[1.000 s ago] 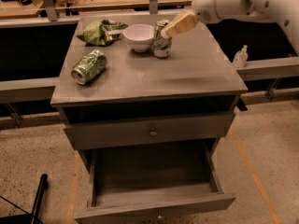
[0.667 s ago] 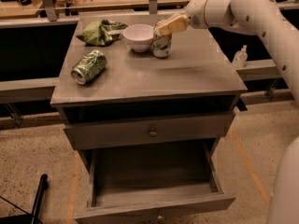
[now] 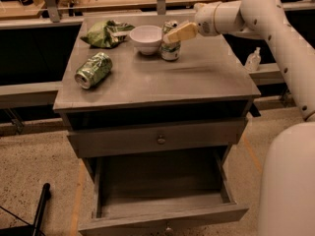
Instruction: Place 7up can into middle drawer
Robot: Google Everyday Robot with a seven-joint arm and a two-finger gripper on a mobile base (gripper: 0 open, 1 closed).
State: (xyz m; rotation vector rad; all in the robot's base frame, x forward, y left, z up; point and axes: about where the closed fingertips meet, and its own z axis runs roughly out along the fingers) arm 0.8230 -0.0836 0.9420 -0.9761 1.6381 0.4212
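Note:
The 7up can (image 3: 170, 52) stands upright on the grey cabinet top (image 3: 197, 77), just right of a white bowl (image 3: 146, 37). It is pale with green print and a silver top. My gripper (image 3: 173, 35) reaches in from the right on the white arm (image 3: 266, 18), sits at the can's upper half and covers part of it. The middle drawer (image 3: 160, 183) is pulled out at the bottom of the cabinet, with its flat floor showing and nothing in it.
A dented dark green can (image 3: 93, 70) lies on its side at the cabinet top's left. A green crumpled bag (image 3: 106, 32) sits behind it. A closed drawer front with a round knob (image 3: 161, 139) is above the open drawer. A small clear bottle (image 3: 253, 60) stands on the ledge at right.
My gripper has moved left and a little down, from beside the 7up can to over its upper half. The can has not moved.

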